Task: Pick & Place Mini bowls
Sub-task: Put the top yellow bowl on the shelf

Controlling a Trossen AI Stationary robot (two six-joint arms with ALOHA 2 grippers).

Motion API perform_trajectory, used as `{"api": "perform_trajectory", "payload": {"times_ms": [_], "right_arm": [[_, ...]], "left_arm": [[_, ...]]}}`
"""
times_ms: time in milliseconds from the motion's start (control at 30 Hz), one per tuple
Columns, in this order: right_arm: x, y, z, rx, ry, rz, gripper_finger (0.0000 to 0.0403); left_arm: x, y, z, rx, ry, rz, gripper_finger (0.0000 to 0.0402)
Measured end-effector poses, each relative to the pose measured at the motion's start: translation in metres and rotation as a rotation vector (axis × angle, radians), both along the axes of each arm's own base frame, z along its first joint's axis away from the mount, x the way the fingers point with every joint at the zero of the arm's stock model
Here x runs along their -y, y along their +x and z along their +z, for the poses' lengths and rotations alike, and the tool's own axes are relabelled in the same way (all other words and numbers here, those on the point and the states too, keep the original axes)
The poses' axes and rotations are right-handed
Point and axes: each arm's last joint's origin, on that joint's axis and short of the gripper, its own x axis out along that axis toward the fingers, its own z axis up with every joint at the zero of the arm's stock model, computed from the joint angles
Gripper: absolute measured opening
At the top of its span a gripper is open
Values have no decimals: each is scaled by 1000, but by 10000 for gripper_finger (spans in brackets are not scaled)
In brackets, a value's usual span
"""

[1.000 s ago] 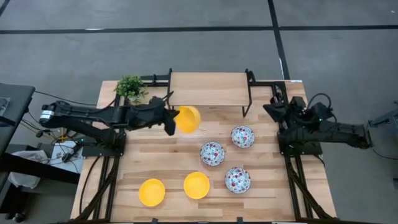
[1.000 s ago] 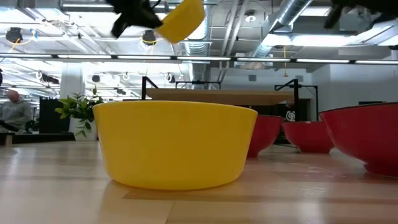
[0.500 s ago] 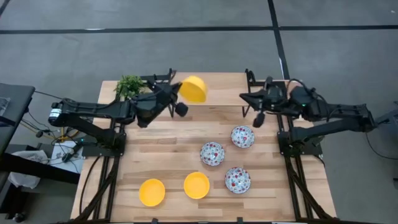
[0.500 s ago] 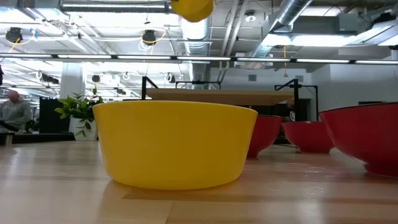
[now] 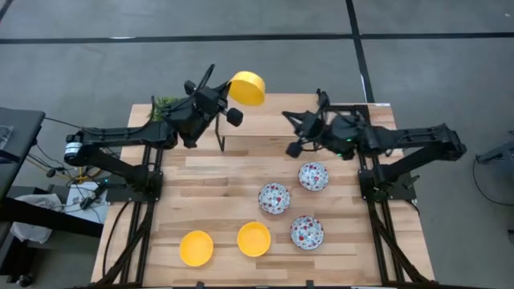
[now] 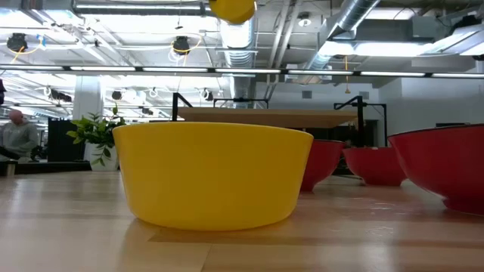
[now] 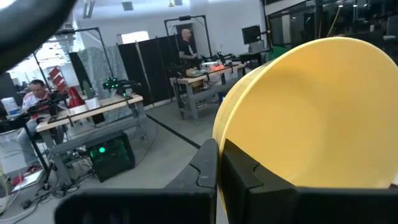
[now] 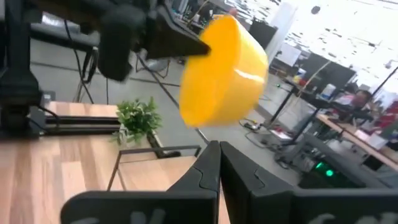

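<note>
My left gripper [image 5: 230, 95] is shut on a plain yellow mini bowl [image 5: 247, 88], held high above the far edge of the table, over the left end of the wooden shelf [image 5: 269, 116]. The low view shows that bowl at the top [image 6: 233, 9], and the right wrist view shows it ahead [image 8: 221, 71]. My right gripper [image 5: 289, 122] is shut and holds nothing; it hangs level over the shelf's right part, pointing at the bowl. Two yellow bowls [image 5: 196, 248] [image 5: 254, 239] and three speckled bowls [image 5: 313, 176] [image 5: 274, 197] [image 5: 307, 232] rest on their bases on the table. My left gripper pinches the bowl's wall at the rim [image 7: 225, 140], one finger inside the bowl and one outside. The fingers come at it about level, from the table's left. The bowl is lifted clear and tipped on its side.
A small green plant [image 5: 165, 108] stands at the far left corner, partly under my left arm. The shelf's black frame [image 5: 324, 120] rises from the table's far part. In the low view one yellow bowl [image 6: 213, 174] stands close to the camera, with red bowl undersides [image 6: 446, 166] to its right.
My left gripper has risen and gone toward the table's far edge with the yellow bowl, rolling as it went; the bowl stays clear. My right gripper has swung up from the table's right edge toward the middle, over the shelf, rolling too.
</note>
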Motion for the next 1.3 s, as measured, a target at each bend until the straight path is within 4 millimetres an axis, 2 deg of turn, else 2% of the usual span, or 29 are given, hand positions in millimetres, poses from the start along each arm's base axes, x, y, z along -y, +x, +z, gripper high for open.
{"api": "perform_trajectory", "payload": {"times_ms": [200, 400, 533, 833, 1100, 1300], "right_arm": [[1, 35, 8, -15, -38, -153, 0], [0, 48, 24, 28, -31, -182, 0], [0, 47, 30, 66, 6, -176, 0], [-4, 47, 26, 39, 23, -164, 5], [-4, 47, 25, 59, 55, -169, 72], [3, 46, 21, 22, 47, -219, 87]], "left_arm": [[-1, 8, -6, -50, 23, -14, 2], [-1, 7, -5, -57, 32, -2, 2], [-1, 7, -6, -81, 46, 0, 2], [-1, 8, -5, -76, 53, -31, 2], [-1, 8, -5, -75, 55, -38, 2], [3, 8, -4, -71, 55, -50, 2]]}}
